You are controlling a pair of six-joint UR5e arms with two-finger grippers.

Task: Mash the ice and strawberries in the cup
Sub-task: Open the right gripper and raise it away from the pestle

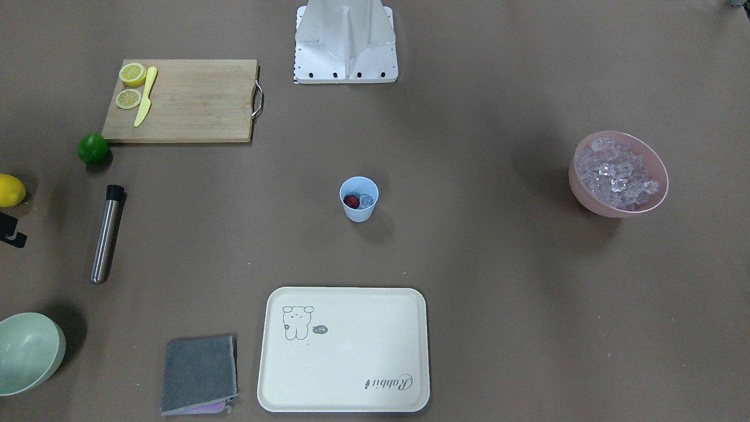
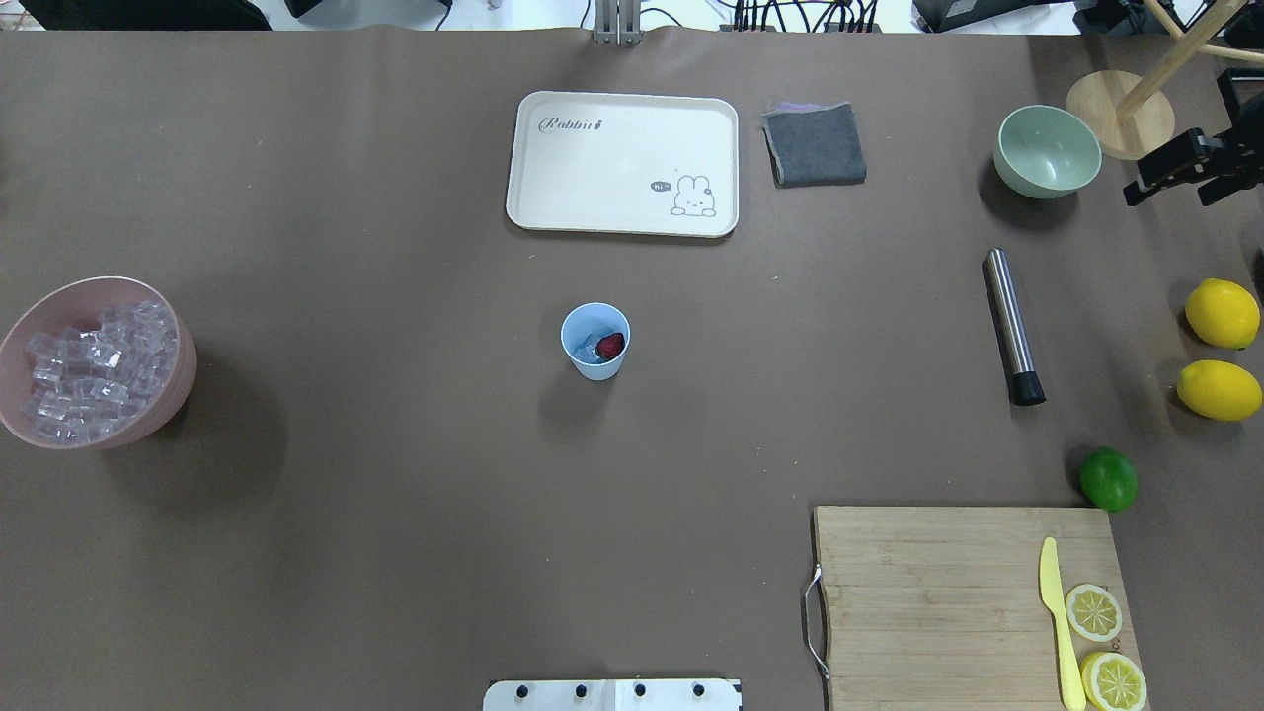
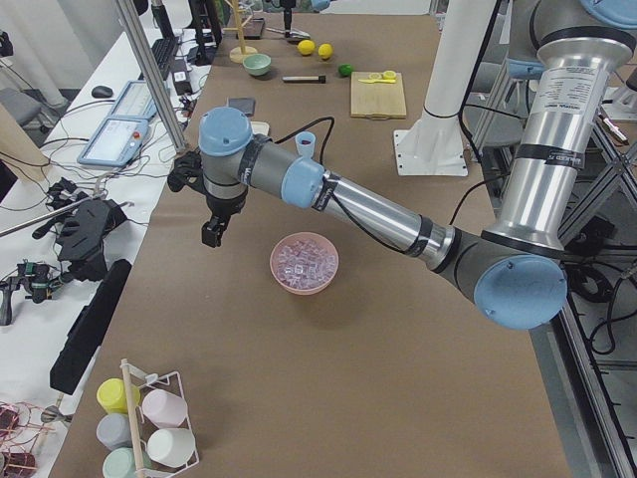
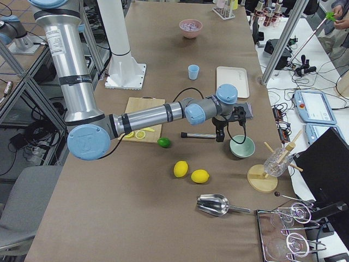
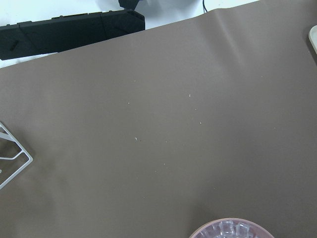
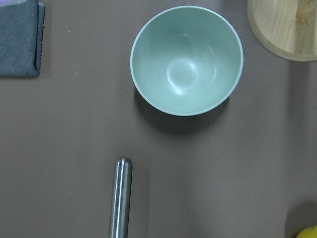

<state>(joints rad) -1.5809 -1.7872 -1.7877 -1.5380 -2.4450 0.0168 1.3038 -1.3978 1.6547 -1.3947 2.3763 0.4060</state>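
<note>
The light-blue cup (image 2: pixel 595 341) stands upright mid-table, also in the front view (image 1: pixel 358 199). Inside it lie a red strawberry (image 2: pixel 610 346) and a clear ice cube (image 2: pixel 590 349). More ice (image 2: pixel 89 370) fills the pink bowl (image 2: pixel 183 380) at the left edge. A steel muddler (image 2: pixel 1010 324) lies flat at the right. My right gripper (image 2: pixel 1168 196) hangs above the table's far right, between the muddler and the green bowl (image 2: pixel 1047 150); its fingers look apart and empty. My left gripper (image 3: pixel 211 237) shows only in the left side view, raised beside the pink bowl; it is open and empty.
A cream tray (image 2: pixel 622 163) and a grey cloth (image 2: pixel 815 143) lie beyond the cup. A cutting board (image 2: pixel 938 602) with lemon halves (image 2: pixel 1093 612) and a yellow knife (image 2: pixel 1055 617) is near right. A lime (image 2: pixel 1108 479) and two lemons (image 2: pixel 1221 314) lie at the right edge.
</note>
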